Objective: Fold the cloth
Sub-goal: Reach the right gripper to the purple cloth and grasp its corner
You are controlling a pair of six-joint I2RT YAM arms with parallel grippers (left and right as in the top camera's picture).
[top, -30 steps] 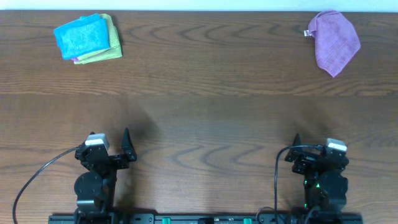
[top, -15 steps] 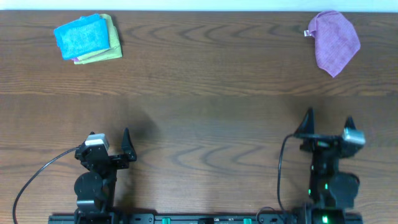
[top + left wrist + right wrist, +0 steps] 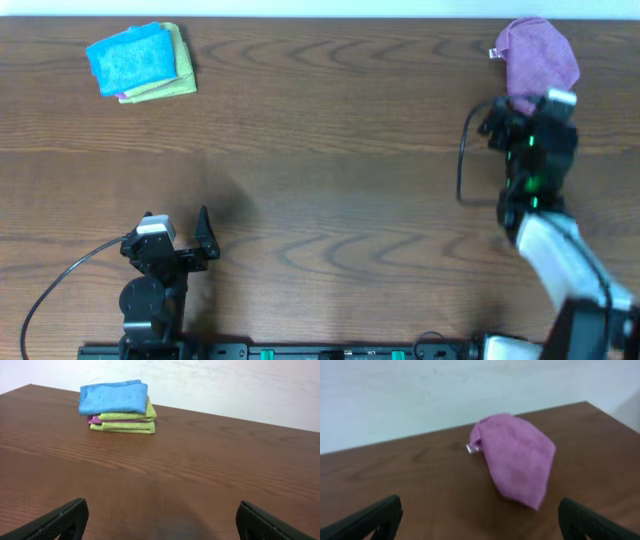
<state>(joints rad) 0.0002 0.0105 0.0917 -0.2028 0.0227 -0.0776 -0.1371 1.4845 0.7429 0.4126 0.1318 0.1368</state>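
The purple cloth point(image 3: 541, 52) lies crumpled at the table's far right corner, a small white tag point(image 3: 494, 54) at its left edge. In the right wrist view the cloth point(image 3: 517, 460) lies just ahead, tapering to a point toward me. My right gripper point(image 3: 528, 108) hovers at the cloth's near end, hiding its tip from above; it is open point(image 3: 480, 521), fingers spread wide with nothing between them. My left gripper point(image 3: 176, 218) rests open near the front left point(image 3: 160, 521), far from the cloth.
A folded stack sits at the far left: a bright blue cloth point(image 3: 130, 58) on top of yellow-green ones point(image 3: 125, 422), with a purple layer between. The table's back edge point(image 3: 320, 18) and right edge run close to the cloth. A white wall stands behind.
My right arm has swung out from the front edge toward the far right corner, reaching the purple cloth's near tip. The left arm has not moved.
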